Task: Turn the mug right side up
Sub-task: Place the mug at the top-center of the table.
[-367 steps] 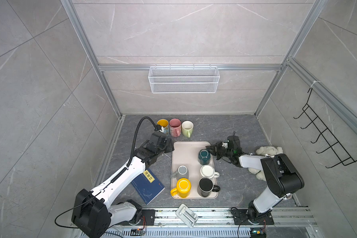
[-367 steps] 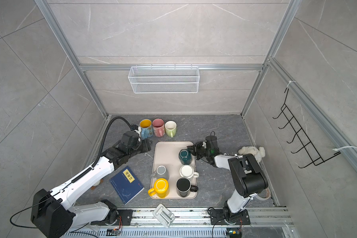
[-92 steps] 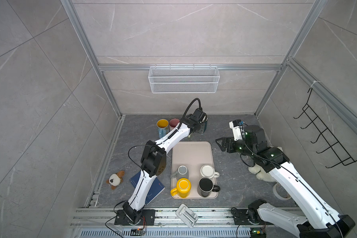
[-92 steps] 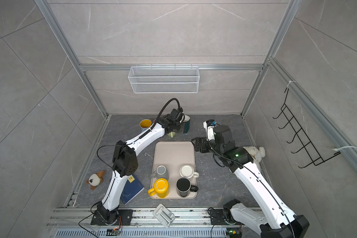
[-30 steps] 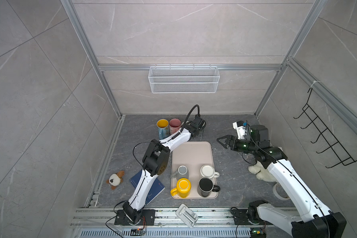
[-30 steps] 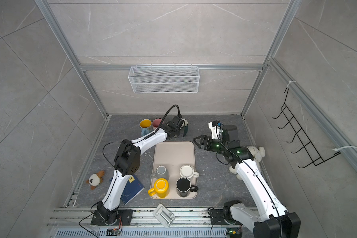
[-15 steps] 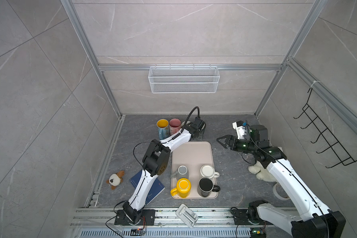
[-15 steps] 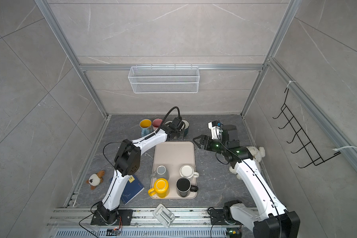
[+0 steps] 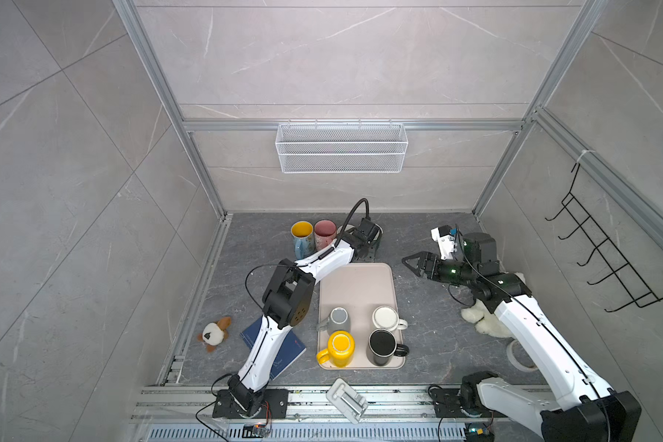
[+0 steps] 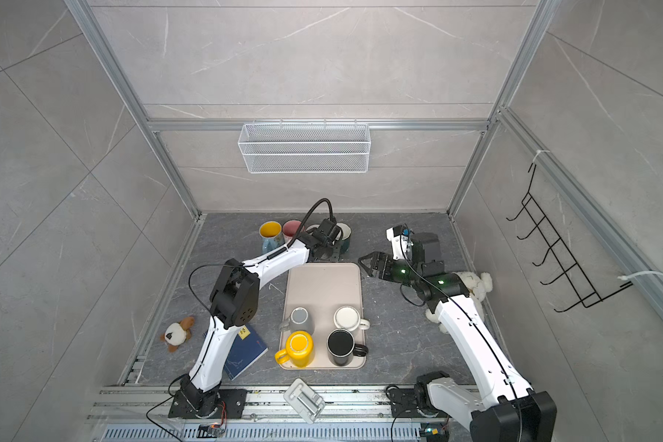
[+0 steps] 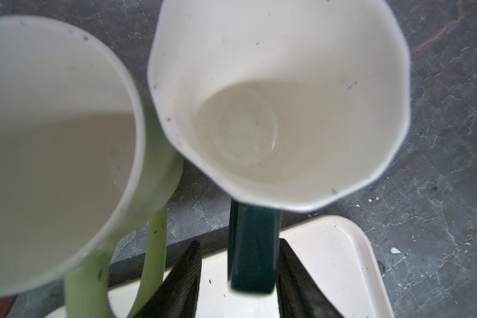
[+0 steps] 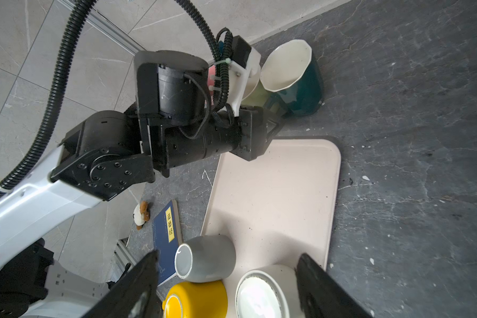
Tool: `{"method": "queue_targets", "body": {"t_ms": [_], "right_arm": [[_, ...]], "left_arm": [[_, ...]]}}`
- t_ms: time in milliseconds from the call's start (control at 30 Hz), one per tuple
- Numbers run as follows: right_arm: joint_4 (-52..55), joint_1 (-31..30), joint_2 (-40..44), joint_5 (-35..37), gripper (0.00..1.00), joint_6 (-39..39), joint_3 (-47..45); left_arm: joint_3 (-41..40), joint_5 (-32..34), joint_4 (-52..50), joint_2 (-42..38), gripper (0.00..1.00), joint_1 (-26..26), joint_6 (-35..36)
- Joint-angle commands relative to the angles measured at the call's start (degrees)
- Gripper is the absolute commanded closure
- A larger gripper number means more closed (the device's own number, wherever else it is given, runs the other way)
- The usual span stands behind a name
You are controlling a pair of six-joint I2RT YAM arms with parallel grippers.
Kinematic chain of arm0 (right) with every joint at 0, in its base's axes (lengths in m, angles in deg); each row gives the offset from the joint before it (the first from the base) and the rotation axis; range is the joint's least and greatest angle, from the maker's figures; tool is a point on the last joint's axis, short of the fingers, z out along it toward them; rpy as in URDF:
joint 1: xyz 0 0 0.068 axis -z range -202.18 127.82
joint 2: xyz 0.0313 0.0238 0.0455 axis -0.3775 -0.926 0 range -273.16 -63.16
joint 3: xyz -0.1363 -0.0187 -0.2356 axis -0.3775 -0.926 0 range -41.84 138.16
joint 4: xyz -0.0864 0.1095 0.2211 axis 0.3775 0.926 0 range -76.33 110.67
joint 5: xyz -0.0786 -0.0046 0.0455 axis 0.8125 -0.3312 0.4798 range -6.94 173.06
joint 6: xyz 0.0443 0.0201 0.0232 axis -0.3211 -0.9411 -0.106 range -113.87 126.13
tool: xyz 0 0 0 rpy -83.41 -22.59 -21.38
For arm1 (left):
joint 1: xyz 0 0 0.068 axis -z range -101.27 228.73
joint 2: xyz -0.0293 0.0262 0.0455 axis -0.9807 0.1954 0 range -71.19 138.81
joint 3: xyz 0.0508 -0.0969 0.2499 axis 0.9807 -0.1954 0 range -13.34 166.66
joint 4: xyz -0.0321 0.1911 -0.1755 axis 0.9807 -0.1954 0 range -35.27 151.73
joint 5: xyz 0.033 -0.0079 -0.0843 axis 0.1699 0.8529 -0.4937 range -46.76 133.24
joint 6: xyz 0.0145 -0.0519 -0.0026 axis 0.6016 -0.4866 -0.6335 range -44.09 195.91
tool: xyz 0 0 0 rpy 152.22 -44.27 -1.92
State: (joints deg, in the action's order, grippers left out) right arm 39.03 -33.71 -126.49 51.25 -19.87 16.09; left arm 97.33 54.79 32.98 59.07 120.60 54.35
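Grey floor point(image 11: 438, 137), left claw point(image 11: 238, 242) part-open astride teal mug point(image 11: 273, 96) handle (mug upright)

Pale grey marble-look tiled walls point(image 9: 322, 57) close in three sides, edged by aluminium frame posts point(image 9: 174, 114); a white wire basket point(image 9: 341, 153) hangs on the back wall. A black hook rack point(image 9: 609, 254) is mounted on a side wall; the floor point(image 9: 429, 344) is dark veined stone, evenly lit.

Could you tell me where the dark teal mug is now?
In a top view the dark teal mug stands upright beyond the far edge of the tray, beside the pale green mug, its handle between the open jaws of the left gripper.
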Motion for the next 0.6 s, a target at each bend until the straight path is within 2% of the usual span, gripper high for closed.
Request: {"method": "queue_targets", "body": {"t_ms": [0,267,400,567], "right_arm": [[-1.1,0.3,-0.2,-1.1,0.2,-0.7,-1.0],[-0.9,0.3,-1.0,-2.8,0.2,-1.1,-0.9],[-1.4,0.3,-0.9,-3.2,0.19,-1.7,-1.8],[-3.6,0.3,-2.4,-5.4,0.19,-3.2,-3.3]], "left_arm": [[-0.8,0.4,-0.3,-6.7,0.51,2.1,-0.1],[-3.6,3.1,-0.5,-12.5,0.47,9.0,4.2],[-6.1,3.8,-1.0,-16.9,0.47,10.7,4.7],[-12.3,8.4,-1.4,-25.0,0.46,12.0,3.2]]}}
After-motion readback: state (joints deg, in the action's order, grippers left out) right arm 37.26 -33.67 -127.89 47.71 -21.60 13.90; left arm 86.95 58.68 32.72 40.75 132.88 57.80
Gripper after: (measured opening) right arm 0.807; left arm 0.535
